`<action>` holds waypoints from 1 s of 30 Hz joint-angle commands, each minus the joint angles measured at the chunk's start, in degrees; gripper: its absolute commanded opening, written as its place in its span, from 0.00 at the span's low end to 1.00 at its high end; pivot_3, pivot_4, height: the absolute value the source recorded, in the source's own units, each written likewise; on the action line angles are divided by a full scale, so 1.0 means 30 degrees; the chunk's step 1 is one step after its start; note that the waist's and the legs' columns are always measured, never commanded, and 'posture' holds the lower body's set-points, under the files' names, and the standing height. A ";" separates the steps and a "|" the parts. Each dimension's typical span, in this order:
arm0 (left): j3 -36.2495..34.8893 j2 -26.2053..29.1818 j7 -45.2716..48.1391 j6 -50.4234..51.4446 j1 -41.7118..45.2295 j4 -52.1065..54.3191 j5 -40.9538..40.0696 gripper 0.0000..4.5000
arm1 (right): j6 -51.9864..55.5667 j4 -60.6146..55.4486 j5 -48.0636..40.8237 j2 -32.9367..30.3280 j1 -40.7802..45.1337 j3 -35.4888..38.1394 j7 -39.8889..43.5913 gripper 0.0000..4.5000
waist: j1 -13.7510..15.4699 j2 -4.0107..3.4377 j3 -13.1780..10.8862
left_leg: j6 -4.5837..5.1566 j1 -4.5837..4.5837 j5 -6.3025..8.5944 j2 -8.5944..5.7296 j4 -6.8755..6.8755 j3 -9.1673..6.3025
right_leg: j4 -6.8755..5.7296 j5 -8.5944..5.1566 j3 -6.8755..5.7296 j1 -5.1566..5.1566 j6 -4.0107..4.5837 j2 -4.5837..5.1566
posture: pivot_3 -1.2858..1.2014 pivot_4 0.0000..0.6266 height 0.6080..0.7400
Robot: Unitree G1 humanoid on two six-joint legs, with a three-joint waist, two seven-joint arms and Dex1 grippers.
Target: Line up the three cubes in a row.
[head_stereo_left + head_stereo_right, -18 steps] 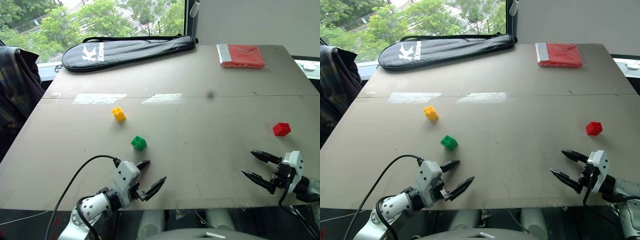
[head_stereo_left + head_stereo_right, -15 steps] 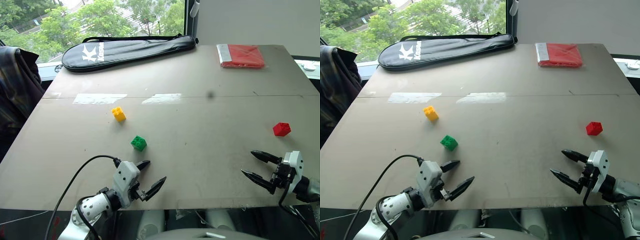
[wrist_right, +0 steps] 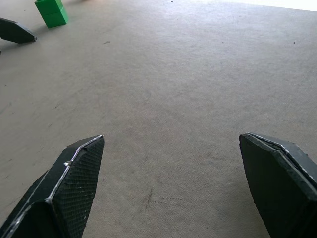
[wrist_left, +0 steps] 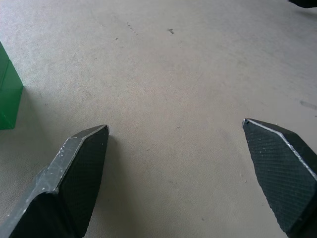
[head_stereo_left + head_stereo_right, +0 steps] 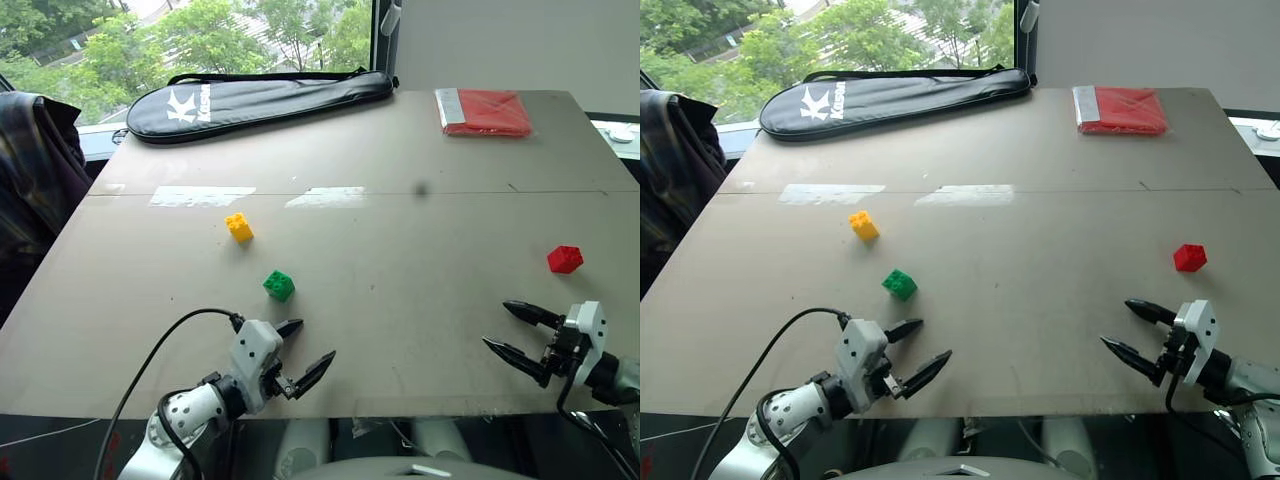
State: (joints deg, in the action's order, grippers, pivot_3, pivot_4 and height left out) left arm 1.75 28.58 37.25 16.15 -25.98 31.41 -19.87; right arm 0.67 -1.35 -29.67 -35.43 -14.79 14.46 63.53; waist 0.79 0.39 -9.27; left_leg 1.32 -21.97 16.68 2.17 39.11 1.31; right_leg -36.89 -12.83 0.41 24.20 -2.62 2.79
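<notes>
Left gripper (image 5: 303, 354) and right gripper (image 5: 513, 328) held wide, empty, low over the table (image 5: 400, 180).
Green cube (image 5: 279, 285) lies at 11 o'clock of the left; red cube (image 5: 564, 259) at 1 o'clock of the right.

Showing white housings behind each gripper, left (image 5: 302, 351) and right (image 5: 518, 331); wearing black pointed fingers (image 4: 74, 168) with crosshatched pads; trailing a black cable (image 5: 160, 345).

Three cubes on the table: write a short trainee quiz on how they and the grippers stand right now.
1. True or false: the left gripper holds the green cube.
2. Which cube lies nearest the right gripper? A yellow cube B green C red cube
3. Fill in: both grippers' jaws are ____.

Key: 1 false, it is empty, short of the cube. 2 C. 3 open.
</notes>
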 commanded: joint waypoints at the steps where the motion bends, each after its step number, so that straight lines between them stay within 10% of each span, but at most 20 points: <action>1: 0.0142 0.0191 0.0161 0.0680 -0.0124 0.0342 -0.0447 0.98 | 0.0006 -0.0595 -0.0274 0.0002 -0.0108 0.0665 -0.0358 1.00 | -0.0001 -0.0002 0.0001 | 0.0000 0.0000 0.0000 -0.0001 0.0000 0.0000 | 0.0000 0.0000 0.0000 -0.0001 0.0000 0.0000 | 0.52 0.24 0.76; 13: -0.0041 0.1345 0.1233 0.0660 0.0814 0.1144 -0.0863 0.98 | 0.1076 -0.1710 -0.0741 0.0546 -0.0835 0.2629 -0.3746 1.00 | -0.0009 0.0011 -0.0008 | 0.0000 -0.0011 0.0000 -0.0009 0.0002 0.0005 | 0.0000 0.0000 0.0004 0.0006 0.0000 -0.0006 | 0.52 0.24 0.76; 30: 0.2222 0.3389 0.3799 0.5031 1.1639 0.2072 -0.3319 0.98 | 0.2600 0.1704 0.1759 0.1873 0.4339 0.4423 -1.2287 1.00 | -0.0120 0.0008 -0.0020 | 0.0002 -0.0026 -0.0003 -0.0014 0.0023 0.0066 | -0.0010 0.0022 0.0065 -0.0006 0.0027 -0.0116 | 0.52 0.24 0.76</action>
State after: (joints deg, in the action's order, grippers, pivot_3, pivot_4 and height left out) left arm 8.16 38.33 47.81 31.15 8.44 36.92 -29.39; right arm 8.31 3.44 -24.81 -29.74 -2.57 26.77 28.54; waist 0.43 0.42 -9.33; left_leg 1.33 -22.05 16.68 2.12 39.17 1.53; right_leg -36.92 -12.76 0.62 24.18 -2.54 2.44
